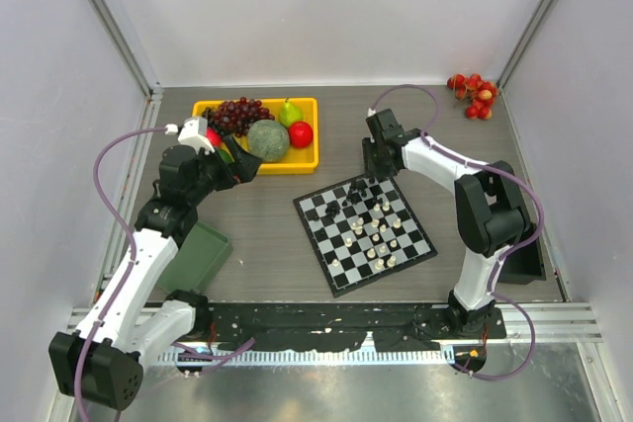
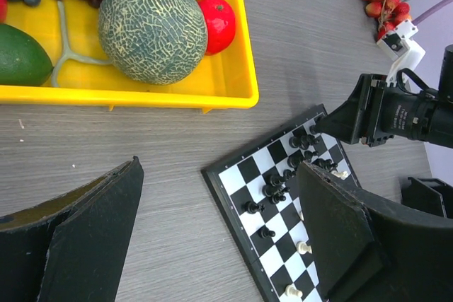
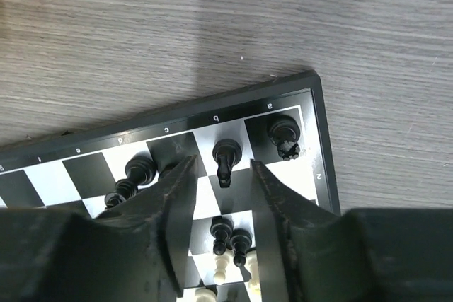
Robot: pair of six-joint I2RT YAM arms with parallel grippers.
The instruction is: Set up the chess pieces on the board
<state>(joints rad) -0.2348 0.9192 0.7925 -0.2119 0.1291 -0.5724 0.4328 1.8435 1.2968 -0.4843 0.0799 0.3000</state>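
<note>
The board (image 1: pixel 365 232) lay turned at an angle on the table (image 1: pixel 267 244), in front of the yellow tray (image 1: pixel 297 163) of fruit. Black and white chess pieces (image 1: pixel 371 229) stood scattered over its squares. The right gripper (image 3: pixel 223 175) hung over the board's far corner, its jaws slightly parted on either side of a black piece (image 3: pixel 226 157) standing on a white square; no contact could be made out. The left gripper (image 2: pixel 219 238) hovered above bare table beside the tray, jaws wide apart and holding nothing.
</note>
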